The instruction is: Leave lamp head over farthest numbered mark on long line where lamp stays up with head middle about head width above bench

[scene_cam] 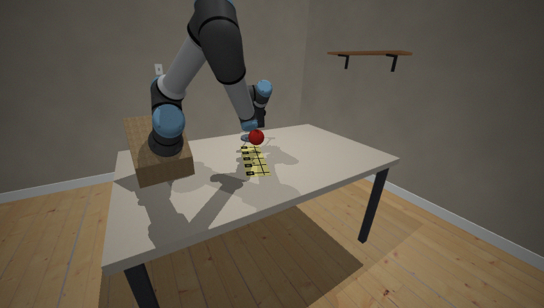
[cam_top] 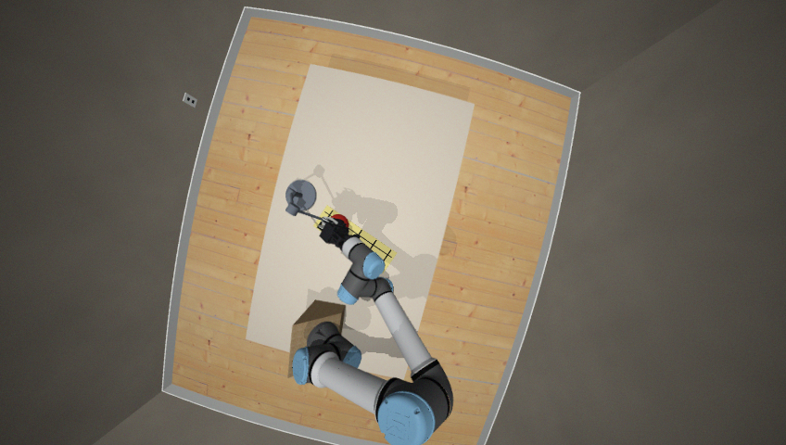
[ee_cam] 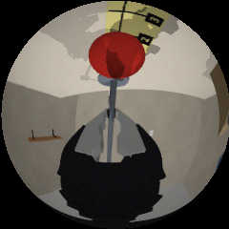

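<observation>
Our black two-jaw gripper [ee_cam: 111,125] is clamped nearly shut on the lamp's thin grey rod [ee_cam: 113,102]; we should draw the round red head [ee_cam: 116,54] slowly along the yellow numbered strip [scene_cam: 255,161].

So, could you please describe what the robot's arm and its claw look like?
The arm has light grey tube links, dark grey to black joint housings and sky-blue round end caps; the biggest cap carries an embossed logo in the top view. It stands on a brown block. The claw has a bulky black body with two pale grey, wedge-shaped fingers. No loose cables show.
</observation>
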You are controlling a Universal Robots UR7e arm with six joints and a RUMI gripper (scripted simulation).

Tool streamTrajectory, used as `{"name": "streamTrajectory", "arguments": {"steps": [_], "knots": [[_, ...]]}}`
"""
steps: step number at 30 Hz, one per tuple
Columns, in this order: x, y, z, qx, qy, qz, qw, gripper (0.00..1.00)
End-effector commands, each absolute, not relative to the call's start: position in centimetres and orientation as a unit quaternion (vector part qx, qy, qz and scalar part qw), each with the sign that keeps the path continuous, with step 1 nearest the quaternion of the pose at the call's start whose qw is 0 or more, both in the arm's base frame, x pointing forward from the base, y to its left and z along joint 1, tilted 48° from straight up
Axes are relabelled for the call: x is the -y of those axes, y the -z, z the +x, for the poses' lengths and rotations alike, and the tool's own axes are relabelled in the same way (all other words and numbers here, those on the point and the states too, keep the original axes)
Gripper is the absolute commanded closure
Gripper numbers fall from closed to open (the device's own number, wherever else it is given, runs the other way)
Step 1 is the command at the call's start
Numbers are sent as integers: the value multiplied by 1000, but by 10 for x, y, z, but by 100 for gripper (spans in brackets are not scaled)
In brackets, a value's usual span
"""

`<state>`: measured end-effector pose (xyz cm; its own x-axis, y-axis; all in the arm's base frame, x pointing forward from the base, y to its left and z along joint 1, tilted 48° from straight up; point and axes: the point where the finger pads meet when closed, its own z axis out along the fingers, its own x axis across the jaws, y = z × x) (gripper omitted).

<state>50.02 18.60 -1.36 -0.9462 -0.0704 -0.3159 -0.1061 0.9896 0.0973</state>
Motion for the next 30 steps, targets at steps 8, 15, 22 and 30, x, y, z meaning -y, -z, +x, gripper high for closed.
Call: {"name": "streamTrajectory", "arguments": {"steps": [8,15,22,30], "knots": [[-183,10,499,-986,-26,20,162,100],[-183,10,499,-986,-26,20,162,100],[-183,10,499,-986,-36,0,161,0],[-182,10,499,-985,-52,-33,159,0]]}}
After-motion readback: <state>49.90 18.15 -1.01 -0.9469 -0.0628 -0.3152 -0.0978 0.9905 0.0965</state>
